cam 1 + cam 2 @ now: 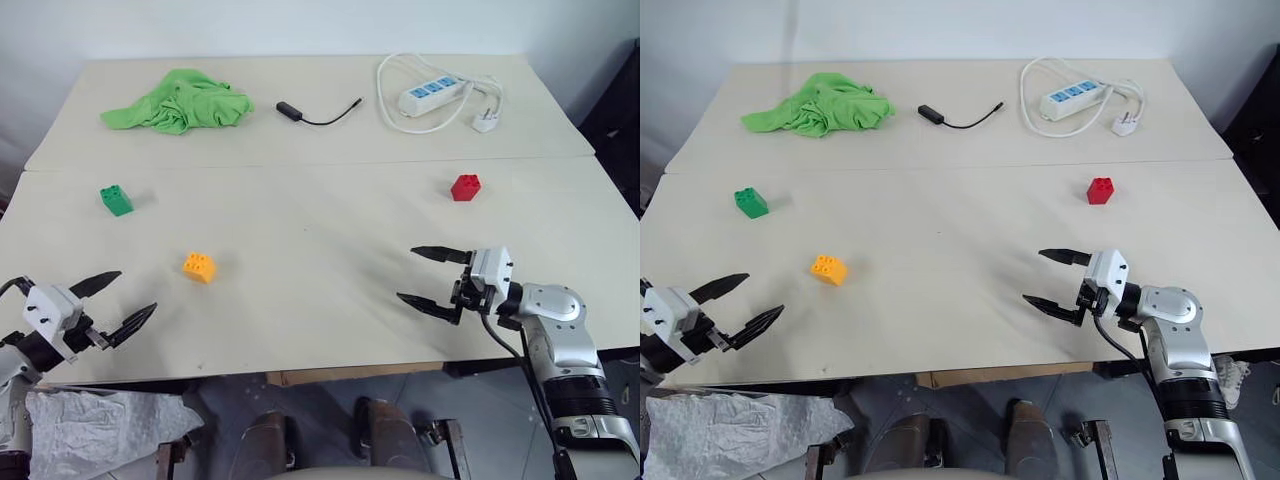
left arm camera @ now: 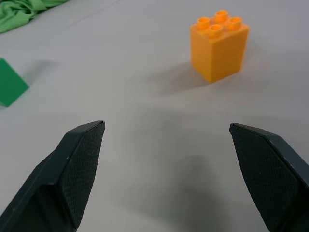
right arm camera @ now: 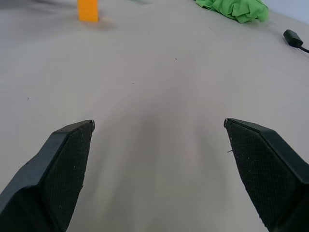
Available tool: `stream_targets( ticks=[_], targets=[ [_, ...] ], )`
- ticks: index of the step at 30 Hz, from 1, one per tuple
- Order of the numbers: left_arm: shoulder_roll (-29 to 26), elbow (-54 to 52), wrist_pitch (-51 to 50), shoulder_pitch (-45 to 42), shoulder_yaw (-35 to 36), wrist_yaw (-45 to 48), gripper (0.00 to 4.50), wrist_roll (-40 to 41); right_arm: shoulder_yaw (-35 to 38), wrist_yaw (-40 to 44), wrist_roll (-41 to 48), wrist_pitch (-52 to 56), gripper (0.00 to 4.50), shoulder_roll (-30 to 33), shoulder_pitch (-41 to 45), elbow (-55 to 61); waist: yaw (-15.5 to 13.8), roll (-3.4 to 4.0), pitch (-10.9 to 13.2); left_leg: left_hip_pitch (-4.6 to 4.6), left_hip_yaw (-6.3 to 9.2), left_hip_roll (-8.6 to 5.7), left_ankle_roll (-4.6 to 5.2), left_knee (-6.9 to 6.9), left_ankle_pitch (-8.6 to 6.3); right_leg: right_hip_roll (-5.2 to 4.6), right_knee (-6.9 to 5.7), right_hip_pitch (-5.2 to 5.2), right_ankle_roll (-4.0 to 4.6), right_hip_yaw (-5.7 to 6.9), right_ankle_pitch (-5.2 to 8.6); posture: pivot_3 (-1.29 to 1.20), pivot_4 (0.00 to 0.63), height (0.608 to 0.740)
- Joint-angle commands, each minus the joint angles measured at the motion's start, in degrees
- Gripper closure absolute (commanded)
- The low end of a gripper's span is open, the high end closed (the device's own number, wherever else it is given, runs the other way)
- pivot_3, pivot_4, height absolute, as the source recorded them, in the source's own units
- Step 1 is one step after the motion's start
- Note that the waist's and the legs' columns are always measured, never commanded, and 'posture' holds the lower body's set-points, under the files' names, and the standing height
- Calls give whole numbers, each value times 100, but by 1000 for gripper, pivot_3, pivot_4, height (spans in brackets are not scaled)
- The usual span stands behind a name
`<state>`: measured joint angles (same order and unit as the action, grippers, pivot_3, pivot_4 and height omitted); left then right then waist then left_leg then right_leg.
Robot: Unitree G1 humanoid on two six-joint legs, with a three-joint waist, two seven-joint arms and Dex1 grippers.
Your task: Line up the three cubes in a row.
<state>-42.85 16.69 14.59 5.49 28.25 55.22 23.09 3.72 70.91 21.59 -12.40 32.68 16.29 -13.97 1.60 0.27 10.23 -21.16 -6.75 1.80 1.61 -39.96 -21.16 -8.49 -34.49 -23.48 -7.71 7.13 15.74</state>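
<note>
A pale beige desk point(image 1: 320, 300) takes up most of the head views. It is made of two tops pushed together, with a seam running across it between the far half and the near half. Behind it stands a plain light wall, and a strip of grey floor shows below the near edge.

The three blocks sit on the near half, well apart from one another and not in a row. The green block point(image 1: 116, 200) lies toward the left side, just in front of the seam. The red block point(image 1: 465, 187) lies toward the right side, also close to the seam. The orange-yellow block point(image 1: 199, 267) sits nearer the front edge, left of centre, studs up.

On the far half lie a crumpled green cloth point(image 1: 180, 102) at the left, a small black adapter with a thin cable point(image 1: 291, 109) near the middle, and a white power strip point(image 1: 432, 93) with its looped cord at the right.

The left end effector point(image 1: 112, 305) hovers at the near left corner, fingers spread wide and empty; in its wrist view the orange-yellow block stands ahead of it. The right end effector point(image 1: 428, 277) hovers low over the near right part of the desk, also spread wide with nothing between its fingers, pointing toward the middle.
</note>
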Motion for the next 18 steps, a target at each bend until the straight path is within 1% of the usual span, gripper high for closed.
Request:
stream_targets(
  ticks=[1,2,4,6,8,11,13,15,18],
  targets=[
    [-31,-155,-20,9,90,-30,139,71,19,32,133,-8,0,-44,-4,168,-2,0,0,0,1,0,0,0,0,0,-1,0,0,0,0,0,150,740],
    [-18,-218,-173,-37,95,-60,139,164,28,22,135,-11,0,-48,-9,171,-4,0,0,0,1,0,0,0,0,0,-1,0,0,0,0,0,150,740],
    [20,-531,-642,-135,204,-56,139,624,106,-108,144,-9,0,-64,-54,197,-8,-1,0,0,1,0,0,-1,0,-2,-3,0,0,-1,0,0,150,740],
    [-65,-1193,-1495,-219,295,63,139,1443,300,-391,159,-54,0,-75,-190,268,-23,-5,-2,-1,9,0,0,-2,0,-4,-5,0,0,-3,0,0,150,740],
    [-91,-2024,-1968,-506,180,-207,139,1827,743,-822,412,61,0,-106,-498,563,-69,-6,-2,-2,22,-3,1,-4,0,-7,-13,0,0,-4,0,0,150,740],
    [-116,-2873,-2389,-801,-324,-274,139,1838,1426,-1667,669,285,0,-195,-917,1051,-143,-7,-3,-2,25,-9,2,-10,0,-9,-16,3,0,-12,0,0,150,740],
    [-34,-3109,-2567,-1076,-851,-189,139,1715,1954,-2252,647,277,0,-242,-1310,1232,-158,4,-9,4,18,-14,2,-9,0,-10,-19,4,0,-18,0,0,150,740],
    [1,-3111,-2576,-1289,-1308,-27,139,1473,2317,-2726,539,236,0,-323,-1670,1303,-166,5,-10,7,13,-15,2,-8,1,-5,-21,3,0,-20,0,0,150,740],
    [106,-2789,-2379,-1594,-1861,110,139,974,2528,-3257,292,257,0,-439,-2105,1376,-141,5,-10,6,-11,-19,-4,-8,-1,20,-14,1,4,-23,2,0,150,740]
  ],
)
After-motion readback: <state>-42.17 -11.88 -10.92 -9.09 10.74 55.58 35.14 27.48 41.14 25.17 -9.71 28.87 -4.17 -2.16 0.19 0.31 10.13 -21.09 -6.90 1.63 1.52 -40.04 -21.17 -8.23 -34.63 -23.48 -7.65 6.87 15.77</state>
